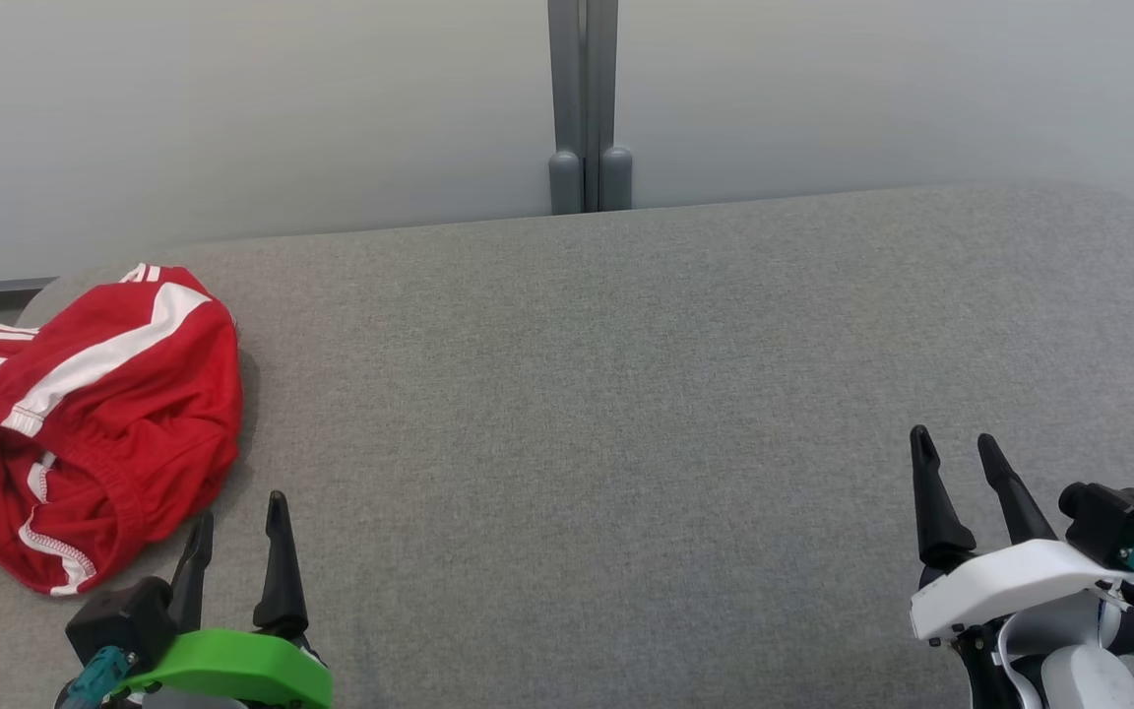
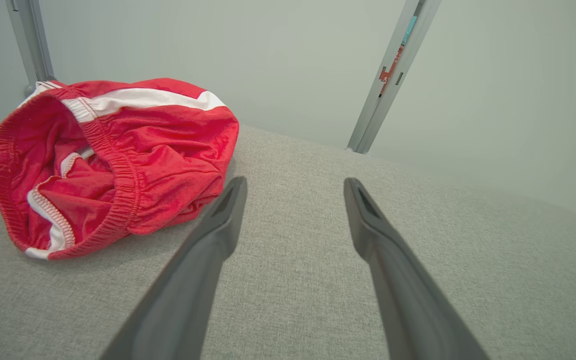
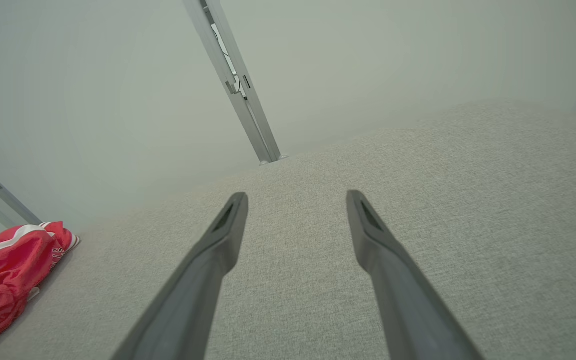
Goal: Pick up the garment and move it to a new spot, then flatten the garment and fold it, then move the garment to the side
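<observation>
So, garment (image 1: 104,414) = red sports shorts w/ white side stripes (image 1: 104,359), bunched in a heap at the left edge of the grey table (image 1: 626,394), roughly mid-depth. Far-left bit looks to run past the table edge, can't confirm. Waistband (image 2: 120,200) faces near side, mouth gaping, gathered elastic visible, white stitched trim inside. Some lettering on the far part in the right wrist view, too small to read.

Left fingers (image 1: 282,561) spread apart, nothing between them, sitting just near-right of the heap. Close but not touching; left wrist view has the cloth just beside the left-hand tip. Right fingers (image 1: 933,502) also spread and empty, near-right of table, well apart from the shorts.

Handling, my read:
- Light, thin, prob. slick synthetic. No stiffness, will drape and swing once lifted.
- Not fragile, a firm pinch is fine.
- Thin panel may slip out or come up as one layer only, leaving the rest dragging.
- Best hold IMO: the elastic waistband on the near-right rim. Thickest part, gives the fingers something to bite, and it's nearest the left arm.
- For flattening later, both waistband corners would want a hold, one per arm. Corners are buried in the bunch atm, can't locate them.

Pick not yet started; rest of the table surface is free for the new spot.
</observation>
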Controlling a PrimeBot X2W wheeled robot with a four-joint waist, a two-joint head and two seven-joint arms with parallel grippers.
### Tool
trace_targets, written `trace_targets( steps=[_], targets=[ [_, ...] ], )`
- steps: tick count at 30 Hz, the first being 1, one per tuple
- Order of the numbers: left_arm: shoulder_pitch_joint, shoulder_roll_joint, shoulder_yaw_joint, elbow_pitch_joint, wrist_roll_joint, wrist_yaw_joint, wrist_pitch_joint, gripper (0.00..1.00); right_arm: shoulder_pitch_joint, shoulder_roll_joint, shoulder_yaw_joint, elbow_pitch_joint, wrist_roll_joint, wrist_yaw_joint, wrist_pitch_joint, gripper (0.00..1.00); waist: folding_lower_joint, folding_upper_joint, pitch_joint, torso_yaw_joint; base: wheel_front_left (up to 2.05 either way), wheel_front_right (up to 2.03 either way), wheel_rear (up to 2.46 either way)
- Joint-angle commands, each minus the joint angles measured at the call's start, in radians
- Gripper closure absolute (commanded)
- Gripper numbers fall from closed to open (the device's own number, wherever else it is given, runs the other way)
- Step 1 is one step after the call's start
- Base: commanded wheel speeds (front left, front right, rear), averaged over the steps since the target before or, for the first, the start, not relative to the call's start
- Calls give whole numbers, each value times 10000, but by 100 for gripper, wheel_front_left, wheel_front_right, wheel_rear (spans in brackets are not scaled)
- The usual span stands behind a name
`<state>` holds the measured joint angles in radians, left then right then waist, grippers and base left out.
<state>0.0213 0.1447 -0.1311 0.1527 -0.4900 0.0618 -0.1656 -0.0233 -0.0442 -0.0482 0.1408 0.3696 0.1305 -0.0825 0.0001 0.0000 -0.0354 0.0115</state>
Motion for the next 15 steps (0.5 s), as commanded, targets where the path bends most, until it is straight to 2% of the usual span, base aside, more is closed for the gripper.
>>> trace_targets(
  steps=[1, 15],
  targets=[
    [66, 122, -24, -62, 227, 82, -102, 0, 68, -55, 37, -124, -265, 3, -91, 0, 0, 0, -8, 3, 0, 0, 0],
    [191, -15, 5, -113, 967, 121, -429, 0, 126, -65, 207, -108, -1325, 3, -313, 0, 0, 0, -63, 40, 0, 0, 0]
  ],
)
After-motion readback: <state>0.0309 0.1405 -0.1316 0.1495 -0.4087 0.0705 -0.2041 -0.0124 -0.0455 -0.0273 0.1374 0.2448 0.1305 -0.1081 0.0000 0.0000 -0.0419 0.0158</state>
